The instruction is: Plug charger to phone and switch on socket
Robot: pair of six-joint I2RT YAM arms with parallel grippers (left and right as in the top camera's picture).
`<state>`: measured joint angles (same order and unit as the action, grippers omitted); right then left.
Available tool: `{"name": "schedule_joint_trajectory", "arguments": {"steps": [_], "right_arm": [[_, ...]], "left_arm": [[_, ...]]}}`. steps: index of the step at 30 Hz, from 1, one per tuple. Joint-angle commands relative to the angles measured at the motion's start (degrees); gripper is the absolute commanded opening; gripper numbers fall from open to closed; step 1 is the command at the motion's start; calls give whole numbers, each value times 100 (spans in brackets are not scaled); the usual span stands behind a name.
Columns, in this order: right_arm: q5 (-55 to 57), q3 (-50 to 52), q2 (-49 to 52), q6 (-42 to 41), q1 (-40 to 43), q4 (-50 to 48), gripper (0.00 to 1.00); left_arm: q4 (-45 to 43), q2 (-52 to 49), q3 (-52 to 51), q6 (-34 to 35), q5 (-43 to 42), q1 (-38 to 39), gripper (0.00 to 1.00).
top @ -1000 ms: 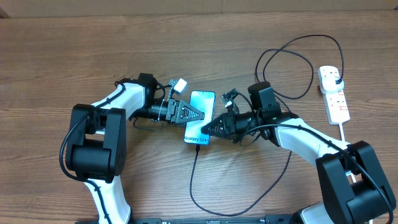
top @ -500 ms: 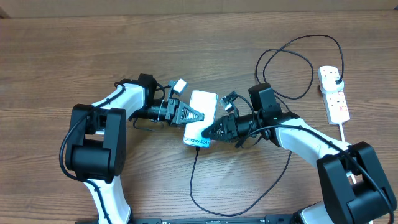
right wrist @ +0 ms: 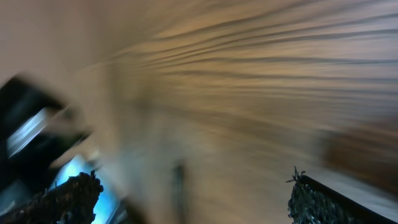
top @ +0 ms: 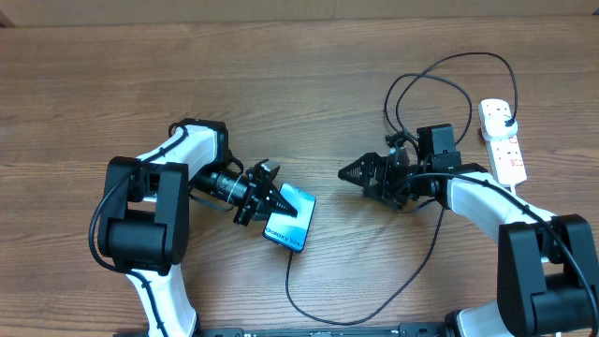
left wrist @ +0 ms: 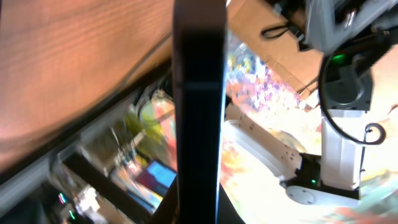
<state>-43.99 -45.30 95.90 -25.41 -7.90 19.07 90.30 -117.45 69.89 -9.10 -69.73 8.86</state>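
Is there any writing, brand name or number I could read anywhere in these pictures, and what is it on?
Only the print on the phone can be quoted as it reads.
Phone, held in the left claw: a short line of print near its lower edge, "Galaxy S24+".
Power strip: small red marks, too small to read.
Left wrist and right wrist views: blurred, with no readable text.

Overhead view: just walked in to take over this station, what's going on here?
The left gripper is shut on the phone, holding it tilted. The charger runs up to the phone's lower edge and looks plugged in; its other end sits in the socket. The right gripper hangs open and empty between phone and socket. Whether the socket's switch is on is too small to tell.
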Motion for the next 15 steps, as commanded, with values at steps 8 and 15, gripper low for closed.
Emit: {"name": "schedule_joint_trajectory", "arguments": {"steps": [8, 15], "right_arm": [[1849, 20, -11, 20, -7, 227, 100], [1845, 20, -11, 17, -7, 229, 100]], "left_arm": [[483, 46, 44, 59, 90, -17, 4], [485, 46, 44, 61, -85, -15, 4]]}}
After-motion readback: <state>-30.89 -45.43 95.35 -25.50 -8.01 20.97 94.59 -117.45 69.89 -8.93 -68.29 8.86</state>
